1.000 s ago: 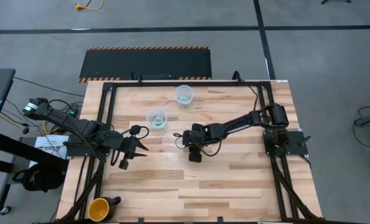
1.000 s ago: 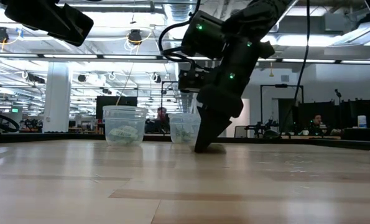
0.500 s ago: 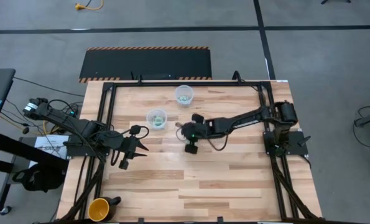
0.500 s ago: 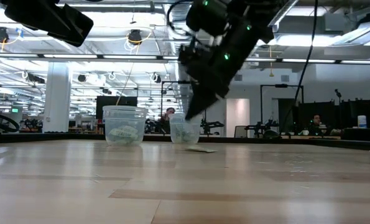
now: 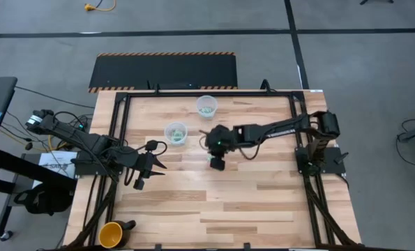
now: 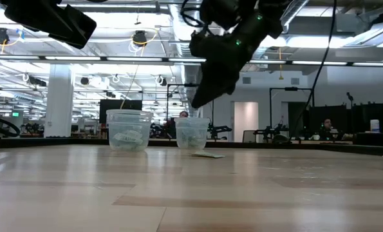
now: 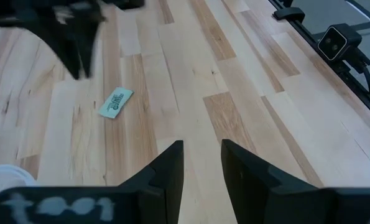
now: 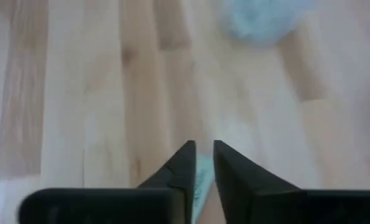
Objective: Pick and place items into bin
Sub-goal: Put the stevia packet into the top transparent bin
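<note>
Low view: the right gripper [image 6: 197, 102] hangs above the table's middle, fingers almost together and seemingly empty (the item [image 6: 208, 154] lies flat below it). The wrapper is thin, so a pinch may skid over it and carry nothing to the cups [image 5: 175, 132]. The left gripper [image 5: 148, 167] waits near the left edge, slightly open and empty.

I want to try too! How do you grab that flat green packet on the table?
The mint-green packet lies flat on the table, so the right gripper, raised nearby, should probably come straight down and pinch across its narrow width.
</note>
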`<action>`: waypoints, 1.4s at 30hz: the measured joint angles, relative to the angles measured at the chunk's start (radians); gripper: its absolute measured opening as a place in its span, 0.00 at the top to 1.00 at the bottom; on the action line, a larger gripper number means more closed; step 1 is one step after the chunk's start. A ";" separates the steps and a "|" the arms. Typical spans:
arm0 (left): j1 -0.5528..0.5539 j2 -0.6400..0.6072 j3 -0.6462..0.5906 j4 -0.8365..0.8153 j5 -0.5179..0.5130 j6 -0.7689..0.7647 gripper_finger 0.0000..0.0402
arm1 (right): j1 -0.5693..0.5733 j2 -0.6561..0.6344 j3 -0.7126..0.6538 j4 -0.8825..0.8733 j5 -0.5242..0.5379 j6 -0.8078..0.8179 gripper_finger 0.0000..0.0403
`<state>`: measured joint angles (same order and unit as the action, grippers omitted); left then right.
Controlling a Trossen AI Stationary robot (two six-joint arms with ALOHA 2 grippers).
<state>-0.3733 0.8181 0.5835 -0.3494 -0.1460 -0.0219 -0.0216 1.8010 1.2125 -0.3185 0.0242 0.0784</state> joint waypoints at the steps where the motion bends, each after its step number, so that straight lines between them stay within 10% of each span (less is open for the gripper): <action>1: 0.000 0.000 0.000 0.000 0.000 0.000 0.76 | 0.010 0.016 0.000 -0.003 0.000 0.000 0.86; 13: 0.000 0.000 0.000 0.000 0.000 0.000 0.76 | 0.082 0.180 0.002 -0.003 0.015 0.007 0.42; 20: 0.000 0.000 0.000 0.001 0.000 -0.009 0.76 | 0.065 0.252 0.011 -0.022 0.068 0.053 0.34; 27: 0.000 0.000 0.000 0.004 0.000 -0.009 0.76 | 0.061 0.261 0.013 -0.014 0.076 0.053 0.47; 38: 0.000 0.000 0.000 0.004 0.000 -0.021 0.76 | 0.058 0.227 0.002 -0.034 0.087 0.054 0.96; 42: 0.000 0.000 0.000 0.004 0.000 -0.024 0.76 | 0.058 0.227 0.002 -0.034 0.089 0.055 0.96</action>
<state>-0.3733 0.8177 0.5838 -0.3450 -0.1458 -0.0463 0.0368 2.0279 1.2144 -0.3529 0.1130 0.1329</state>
